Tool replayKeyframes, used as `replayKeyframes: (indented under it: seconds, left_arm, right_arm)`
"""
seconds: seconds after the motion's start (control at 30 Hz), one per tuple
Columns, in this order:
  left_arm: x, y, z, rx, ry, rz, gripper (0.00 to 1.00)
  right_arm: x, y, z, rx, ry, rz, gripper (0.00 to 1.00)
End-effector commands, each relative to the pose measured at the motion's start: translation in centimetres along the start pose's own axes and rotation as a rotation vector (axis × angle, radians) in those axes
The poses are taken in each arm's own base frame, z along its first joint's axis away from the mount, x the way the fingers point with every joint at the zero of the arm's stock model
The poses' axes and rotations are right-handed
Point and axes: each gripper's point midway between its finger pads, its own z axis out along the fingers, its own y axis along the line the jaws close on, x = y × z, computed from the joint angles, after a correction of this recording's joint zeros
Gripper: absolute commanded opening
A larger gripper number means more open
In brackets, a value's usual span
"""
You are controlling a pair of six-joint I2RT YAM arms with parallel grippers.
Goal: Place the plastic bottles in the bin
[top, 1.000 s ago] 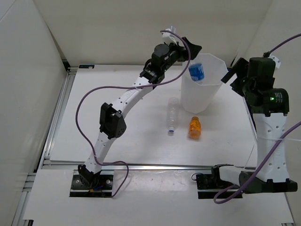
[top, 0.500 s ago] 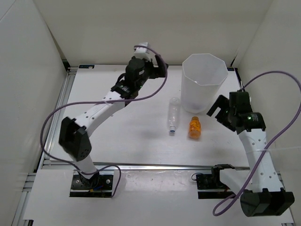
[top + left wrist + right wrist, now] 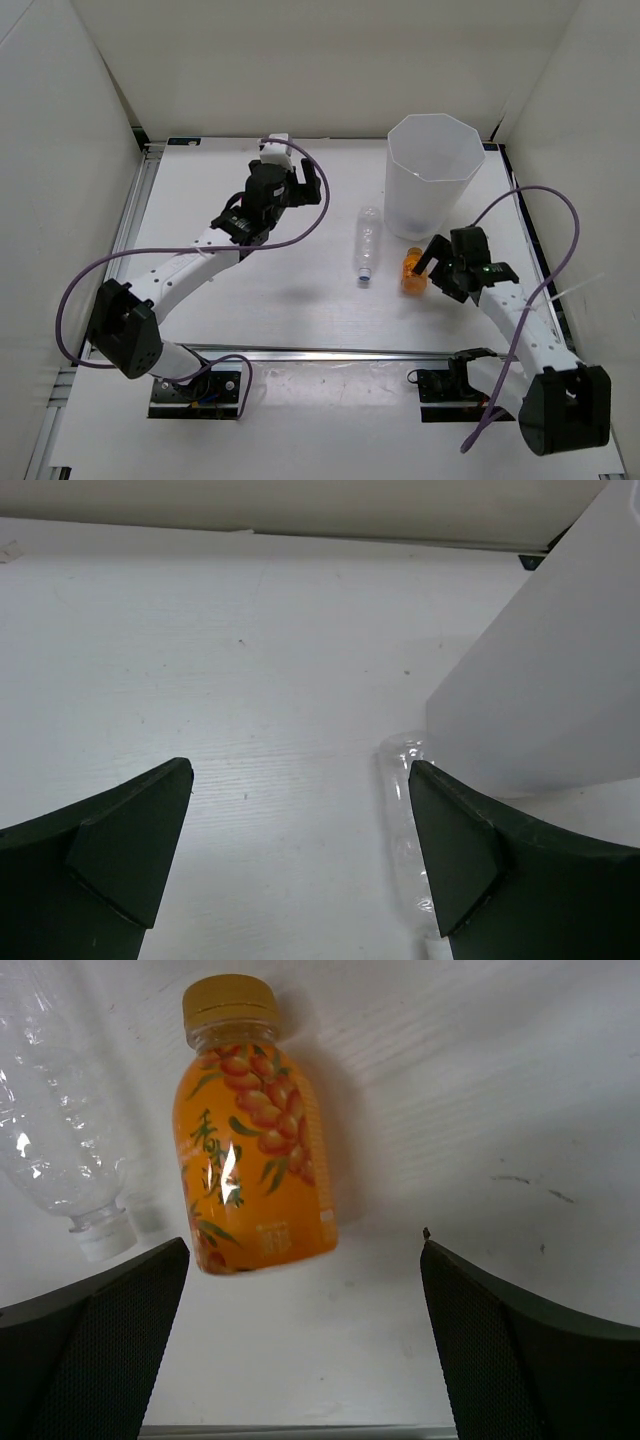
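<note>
You see the short orange plastic bottle point(image 3: 414, 271) lying on the white tabletop point(image 3: 250, 290), just in front of the tall white translucent bin point(image 3: 432, 172) and near the clear plastic bottle point(image 3: 366, 245). The right gripper point(image 3: 432, 268) faces the orange bottle, wide open and empty. The left gripper point(image 3: 306, 185) is wide open and empty.

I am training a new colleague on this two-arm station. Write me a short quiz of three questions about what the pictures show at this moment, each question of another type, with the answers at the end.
1. True or false: the orange bottle lies inside the bin.
2. Which thing lies between the clear bottle and the right end effector in the top view? A) the bin B) the orange bottle C) a blue-labelled bottle
3. Fill in: the jaws of the left end effector stand ____, with nothing held between them.

Key: 1 false; 2 B; 3 open.
</note>
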Motion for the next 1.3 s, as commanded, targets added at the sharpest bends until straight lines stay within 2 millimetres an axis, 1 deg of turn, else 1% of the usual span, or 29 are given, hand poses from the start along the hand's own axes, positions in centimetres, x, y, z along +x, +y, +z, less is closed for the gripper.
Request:
replayKeyframes:
  seconds: [0.0,0.07,0.1,0.17,0.2,0.3,0.4,0.43,0.47,0.53,0.57,0.6,0.63,0.67,0.7,0.73,0.77,0.8,0.83,0.87,0.9,0.93,1.0,1.03,1.07,1.17,1.2,1.23,1.27]
  left_arm:
    - [-1.8,0.2,-2.1,0.004,-0.036,0.005,1.0]
    - [-1.1,-0.3,-2.3,0.017,-0.011,0.005,1.0]
    - [-1.0,-0.2,-2.5,0.017,-0.011,0.005,1.0]
    - [-0.6,-0.5,-2.6,0.023,0.001,0.011,1.0]
    - [-0.3,-0.6,-2.7,0.03,0.016,0.015,1.0]
    - [0.3,-0.7,-2.9,0.032,0.036,0.023,1.0]
    - [0.4,-0.6,-2.7,0.02,0.043,0.027,1.0]
    - [0.0,-0.7,-2.7,0.023,0.035,0.024,1.0]
    - [0.5,-0.4,-2.5,0.009,0.047,0.041,1.0]
    - [0.4,-0.2,-2.5,-0.001,0.044,0.041,1.0]
    - [0.4,-0.2,-2.5,-0.001,0.044,0.041,1.0]
    - [1.0,-0.1,-2.3,-0.007,0.06,0.048,1.0]
    - [0.9,0.1,-2.3,-0.017,0.056,0.048,1.0]
    - [0.9,0.1,-2.3,-0.017,0.056,0.048,1.0]
    - [0.9,0.0,-2.3,-0.017,0.056,0.036,1.0]
    - [0.8,0.2,-2.3,-0.026,0.053,0.036,1.0]
    - [1.2,0.2,-2.1,-0.029,0.061,0.028,1.0]
    - [1.2,0.1,-2.1,-0.03,0.061,0.015,1.0]
    - [1.9,0.5,-1.8,-0.044,0.073,0.021,1.0]
    - [1.9,0.4,-1.8,-0.045,0.073,0.011,1.0]
    - [2.2,0.5,-1.6,-0.048,0.081,0.014,1.0]
    - [2.5,0.6,-1.4,-0.06,0.085,0.006,1.0]
    - [2.9,0.6,-1.2,-0.064,0.093,0.0,1.0]
    - [2.9,0.6,-1.2,-0.064,0.093,0.0,1.0]
    - [2.8,0.8,-1.2,-0.073,0.089,0.0,1.0]
    - [3.4,0.5,-0.8,-0.06,0.113,0.006,1.0]
    - [3.5,0.2,-0.6,-0.05,0.118,0.005,1.0]
    - [3.2,0.0,-0.4,-0.049,0.113,-0.006,1.0]
    - [3.8,-0.5,0.0,-0.027,0.135,-0.004,1.0]
  right_arm:
    - [-3.1,2.6,1.2,-0.064,-0.109,-0.032,1.0]
    - [-3.5,2.9,2.3,-0.048,-0.092,-0.058,1.0]
    - [-3.2,2.6,3.2,-0.018,-0.078,-0.066,1.0]
    - [-3.7,3.0,3.7,-0.026,-0.088,-0.085,1.0]
    - [-3.2,3.0,4.4,-0.017,-0.069,-0.094,1.0]
    - [-3.0,2.9,5.6,0.007,-0.039,-0.084,1.0]
    - [-2.6,2.9,6.2,0.015,-0.012,-0.072,0.99]
    - [-2.9,3.2,6.1,0.009,-0.019,-0.071,0.95]
    - [-2.7,3.0,5.8,0.018,-0.009,-0.063,0.92]
    - [-2.5,2.8,5.4,0.022,-0.004,-0.063,0.84]
    - [-2.3,2.6,4.8,0.027,0.002,-0.063,0.75]
    - [-2.3,2.6,4.4,0.025,0.0,-0.063,0.68]
    - [-2.5,2.7,3.7,0.013,-0.014,-0.062,0.57]
    - [-2.2,1.9,3.2,0.045,-0.007,-0.073,0.53]
    - [-2.4,1.8,2.6,0.054,-0.013,-0.073,0.49]
    - [-2.6,1.7,1.8,0.06,-0.023,-0.073,0.45]
    - [-2.7,1.5,1.2,0.072,-0.022,-0.074,0.37]
    - [-2.6,1.3,0.0,0.094,0.003,-0.076,0.33]
    - [-2.8,1.3,-1.1,0.099,-0.005,-0.077,0.29]
    - [-2.9,1.4,-2.1,0.102,-0.002,-0.063,0.22]
    - [-2.3,1.1,-3.4,0.112,0.035,-0.055,0.2]
    - [-3.7,2.7,-5.6,0.043,-0.015,-0.048,0.18]
    - [-4.6,4.8,-8.5,-0.071,-0.045,-0.084,0.16]
    - [-5.5,5.9,-10.6,-0.14,-0.102,-0.083,0.16]
    - [-7.5,7.8,-13.6,-0.217,-0.18,-0.092,0.16]
    - [-11.4,10.5,-18.9,-0.32,-0.338,-0.098,0.18]
    - [-13.9,12.2,-21.5,-0.357,-0.408,-0.091,0.19]
    - [-15.3,13.1,-22.6,-0.368,-0.451,-0.106,0.19]
    - [-16.9,13.9,-23.4,-0.369,-0.495,-0.142,0.21]
